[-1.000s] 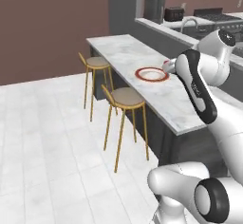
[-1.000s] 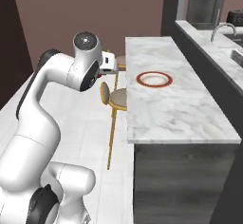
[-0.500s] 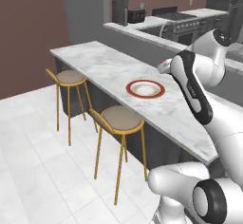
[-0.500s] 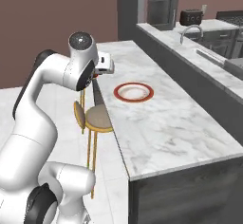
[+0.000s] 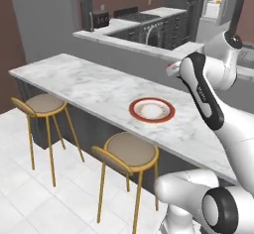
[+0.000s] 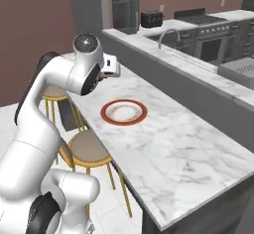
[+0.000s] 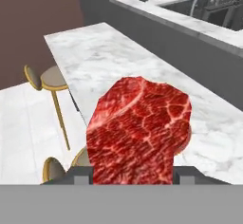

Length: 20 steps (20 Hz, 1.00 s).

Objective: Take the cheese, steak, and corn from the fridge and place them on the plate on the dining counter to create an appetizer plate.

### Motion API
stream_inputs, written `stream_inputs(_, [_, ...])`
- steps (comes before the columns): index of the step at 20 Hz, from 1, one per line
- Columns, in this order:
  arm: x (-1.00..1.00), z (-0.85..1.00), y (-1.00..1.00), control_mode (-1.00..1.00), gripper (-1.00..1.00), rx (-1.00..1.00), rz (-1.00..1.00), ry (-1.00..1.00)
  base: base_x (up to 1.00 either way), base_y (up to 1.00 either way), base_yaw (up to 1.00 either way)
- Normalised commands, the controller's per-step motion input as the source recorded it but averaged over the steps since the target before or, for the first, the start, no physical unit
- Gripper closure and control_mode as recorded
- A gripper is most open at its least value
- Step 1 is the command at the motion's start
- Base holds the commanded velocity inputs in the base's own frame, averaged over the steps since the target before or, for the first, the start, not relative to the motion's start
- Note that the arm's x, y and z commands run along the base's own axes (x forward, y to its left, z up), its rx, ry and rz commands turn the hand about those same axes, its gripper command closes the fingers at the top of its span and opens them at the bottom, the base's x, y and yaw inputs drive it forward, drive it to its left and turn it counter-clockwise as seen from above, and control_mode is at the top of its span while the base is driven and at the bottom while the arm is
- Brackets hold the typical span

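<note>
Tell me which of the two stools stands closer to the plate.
The nearer stool, right below the plate; the other stool stands further along the dining counter.

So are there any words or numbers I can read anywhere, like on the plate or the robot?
No readable text anywhere.
The plate has only a plain red rim.
The steak in the gripper carries no label.
The dark appliance on the back counter has marks too small and blurred to read.

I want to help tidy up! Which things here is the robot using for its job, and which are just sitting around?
For the job:
- steak, held in the hand
- plate, nothing on it
- dining counter

Just sitting around:
- two stools
- toaster
- faucet
- stove
</note>
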Motion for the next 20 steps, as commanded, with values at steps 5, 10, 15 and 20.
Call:
stream_inputs(5, [0.0, 0.0, 0.0, 1.0, 1.0, 0.0, 0.0, 0.0, 0.47, 0.82, -0.46])
stream_inputs(10, [0.0, -0.08, 0.0, -1.0, 1.0, -0.01, -0.07, -0.01, 0.19, 0.26, -0.31])
stream_inputs(15, [0.0, -0.44, 0.0, -1.0, 1.0, -0.03, -0.22, -0.01, 0.0, 0.0, 0.0])
stream_inputs(20, [0.1, -0.6, 0.22, -1.0, 1.0, 0.0, -0.03, 0.04, 0.0, 0.0, 0.0])
